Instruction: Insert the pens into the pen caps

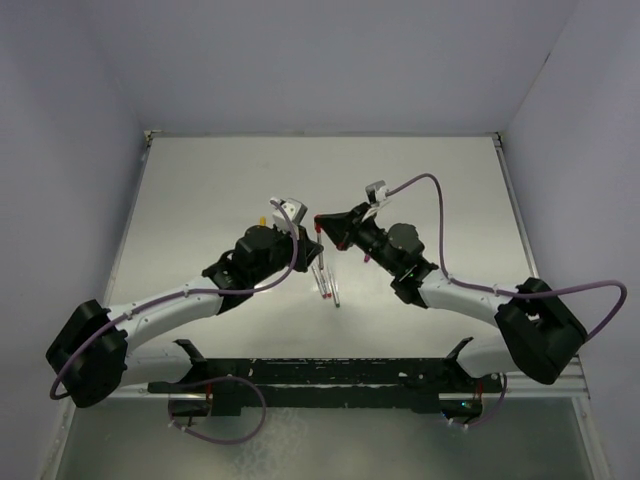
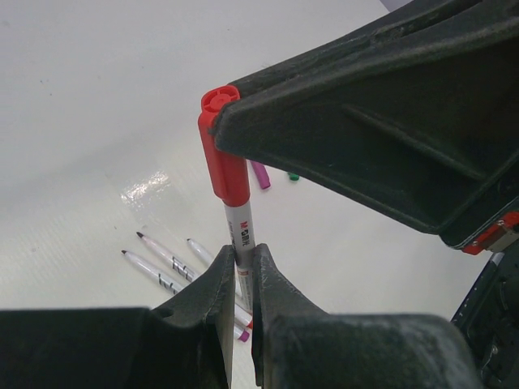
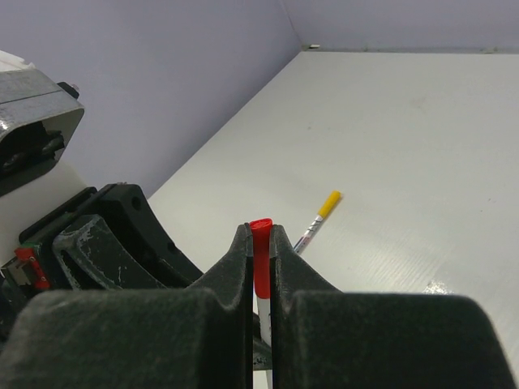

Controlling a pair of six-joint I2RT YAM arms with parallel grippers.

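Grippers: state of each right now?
Left gripper: shut on a pen.
Right gripper: shut on the red cap atop that pen.

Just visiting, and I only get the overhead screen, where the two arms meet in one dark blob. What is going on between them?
Observer: The left gripper is shut on the barrel of a thin white pen.
Visitor: And the other arm?
Observer: The right gripper pinches a red cap, and the pen's upper end goes into it.
Visitor: Any caps left over?
Observer: Yes, a purple cap and a green cap lie loose on the table.
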